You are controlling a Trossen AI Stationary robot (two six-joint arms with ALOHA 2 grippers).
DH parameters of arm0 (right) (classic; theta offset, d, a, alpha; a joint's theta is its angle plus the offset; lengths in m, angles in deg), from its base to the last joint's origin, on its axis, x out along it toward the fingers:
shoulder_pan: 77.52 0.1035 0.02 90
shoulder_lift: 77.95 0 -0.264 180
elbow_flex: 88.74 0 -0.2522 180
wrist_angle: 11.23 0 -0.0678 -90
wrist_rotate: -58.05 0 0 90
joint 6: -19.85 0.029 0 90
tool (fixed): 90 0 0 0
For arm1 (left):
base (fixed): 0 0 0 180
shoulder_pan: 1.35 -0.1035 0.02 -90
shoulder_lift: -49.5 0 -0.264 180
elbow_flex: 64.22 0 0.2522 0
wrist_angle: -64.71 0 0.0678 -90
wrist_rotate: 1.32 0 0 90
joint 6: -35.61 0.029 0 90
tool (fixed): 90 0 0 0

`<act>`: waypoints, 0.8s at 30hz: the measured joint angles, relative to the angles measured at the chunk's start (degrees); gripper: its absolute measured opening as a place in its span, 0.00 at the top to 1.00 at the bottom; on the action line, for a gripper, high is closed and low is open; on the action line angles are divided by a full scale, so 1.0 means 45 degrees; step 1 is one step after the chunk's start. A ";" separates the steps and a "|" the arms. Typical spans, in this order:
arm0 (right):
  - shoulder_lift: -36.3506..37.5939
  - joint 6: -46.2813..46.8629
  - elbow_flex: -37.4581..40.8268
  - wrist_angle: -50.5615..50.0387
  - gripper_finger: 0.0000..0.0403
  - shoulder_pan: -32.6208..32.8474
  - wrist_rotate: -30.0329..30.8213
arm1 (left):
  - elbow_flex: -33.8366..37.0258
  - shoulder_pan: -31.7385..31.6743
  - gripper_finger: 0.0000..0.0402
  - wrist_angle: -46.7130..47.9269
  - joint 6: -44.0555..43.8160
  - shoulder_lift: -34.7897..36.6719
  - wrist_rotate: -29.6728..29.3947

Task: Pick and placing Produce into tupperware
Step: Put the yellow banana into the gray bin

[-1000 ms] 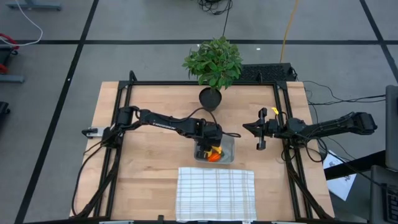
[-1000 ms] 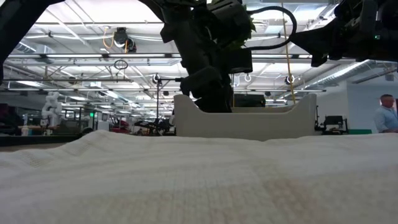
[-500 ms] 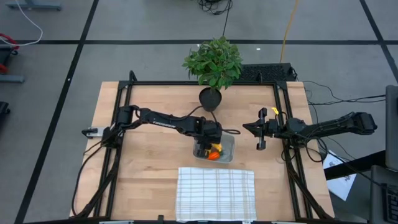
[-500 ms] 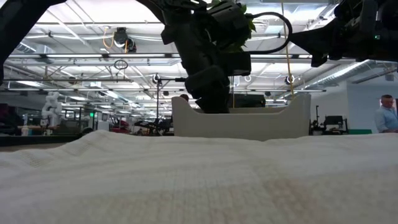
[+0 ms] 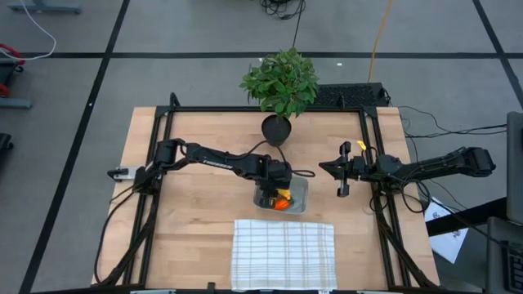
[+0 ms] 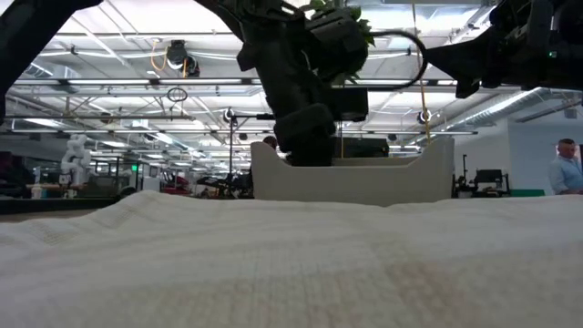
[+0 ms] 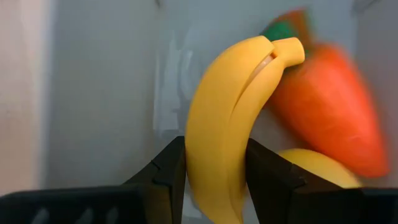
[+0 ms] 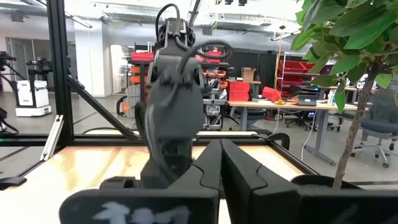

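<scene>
The clear tupperware (image 5: pixel 299 186) stands mid-table, just beyond the white checked cloth. My left gripper (image 5: pixel 274 190) reaches down into it and is shut on the yellow banana (image 7: pixel 230 118). The orange carrot (image 7: pixel 323 106) with its green top and the yellow lemon (image 7: pixel 317 169) lie on the container's floor beside the banana. The banana's stem end leans on the carrot. My right gripper (image 5: pixel 341 178) hovers shut and empty over the table's right side, clear of the container. My left gripper pinches the banana's lower body (image 7: pixel 214 171) between its two fingers, one on each side. The fingers come from above, pointing down into the tupperware, and lie across the banana. The banana's far end (image 7: pixel 283 50) touches the carrot; whether the banana rests on the floor I cannot tell.
The white checked cloth (image 5: pixel 283 253) lies at the near edge, right in front of the tupperware. A potted plant (image 5: pixel 279 86) stands at the far edge behind the container. Bare wood lies to the container's left and right.
My left gripper has stayed shut on the banana inside the tupperware and has shifted only slightly. In the low view the tupperware has slid a little sideways.
</scene>
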 joint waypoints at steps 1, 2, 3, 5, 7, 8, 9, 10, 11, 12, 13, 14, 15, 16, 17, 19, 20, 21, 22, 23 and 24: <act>0.0003 -0.0003 0.0004 0.0001 1.00 0.0000 0.0000 | 0.0000 0.0000 0.68 -0.0002 -0.0026 -0.0107 0.0000; -0.0001 0.0001 0.0000 -0.0001 1.00 0.0000 0.0000 | 0.0005 0.0000 0.68 0.0001 0.0022 -0.0235 0.0005; -0.0001 -0.0001 0.0005 -0.0002 1.00 0.0000 0.0000 | 0.0002 0.0002 0.68 -0.0051 0.0069 -0.0301 0.0005; 0.0002 -0.0002 0.0004 -0.0003 1.00 0.0000 0.0000 | -0.0005 0.0010 0.68 -0.0106 0.0152 -0.0345 0.0005; 0.0003 0.0002 0.0000 -0.0002 1.00 0.0000 0.0000 | -0.0005 0.0044 0.68 -0.0137 0.0285 -0.0354 0.0014; 0.0003 0.0002 0.0000 -0.0022 1.00 0.0000 0.0000 | -0.0005 0.0068 0.68 -0.0180 0.0370 -0.0359 0.0010; 0.0000 0.0000 0.0000 -0.0060 1.00 0.0000 0.0000 | -0.0005 0.0087 0.68 -0.0225 0.0425 -0.0359 0.0010; -0.0002 0.0002 0.0000 -0.0070 1.00 0.0000 0.0000 | -0.0005 0.0110 0.68 -0.0265 0.0461 -0.0355 0.0010; -0.0007 -0.0002 0.0004 -0.0070 1.00 0.0000 0.0000 | -0.0005 0.0130 0.68 -0.0263 0.0489 -0.0316 0.0010; -0.0007 -0.0001 0.0002 -0.0072 1.00 0.0000 0.0000 | -0.0005 0.0141 0.68 -0.0233 0.0573 -0.0311 0.0010; -0.0007 -0.0001 0.0005 -0.0070 1.00 0.0000 0.0000 | -0.0005 0.0146 0.68 -0.0209 0.0618 -0.0311 0.0006; -0.0013 0.0000 0.0001 -0.0075 1.00 0.0000 0.0000 | -0.0005 0.0146 0.68 -0.0214 0.0627 -0.0311 0.0000; -0.0014 -0.0001 0.0002 -0.0075 1.00 0.0000 0.0000 | -0.0005 0.0146 0.68 -0.0214 0.0649 -0.0311 -0.0008; -0.0012 0.0002 0.0003 -0.0075 1.00 0.0000 0.0000 | -0.0005 0.0146 0.68 -0.0214 0.0657 -0.0311 -0.0012; -0.0012 0.0000 0.0001 -0.0077 1.00 0.0000 0.0000 | -0.0005 0.0146 0.68 -0.0214 0.0657 -0.0311 -0.0018; -0.0012 0.0001 0.0000 -0.0080 1.00 0.0000 0.0000 | -0.0005 0.0146 0.68 -0.0219 0.0657 -0.0311 -0.0033; -0.0012 -0.0002 0.0005 -0.0081 1.00 0.0000 0.0000 | -0.0005 0.0146 0.68 -0.0219 0.0658 -0.0311 -0.0049; -0.0012 0.0002 0.0001 -0.0085 1.00 0.0000 0.0000 | -0.0005 0.0146 0.68 -0.0219 0.0662 -0.0311 -0.0054; -0.0014 0.0002 0.0000 -0.0085 1.00 0.0000 0.0000 | -0.0005 0.0146 0.68 -0.0219 0.0662 -0.0306 -0.0063; -0.0012 0.0002 0.0002 -0.0085 1.00 0.0000 0.0000 | -0.0005 0.0146 0.68 -0.0219 0.0683 -0.0306 -0.0063; -0.0012 0.0006 0.0000 -0.0085 1.00 0.0000 0.0000 | -0.0005 0.0146 0.68 -0.0214 0.0720 -0.0306 -0.0067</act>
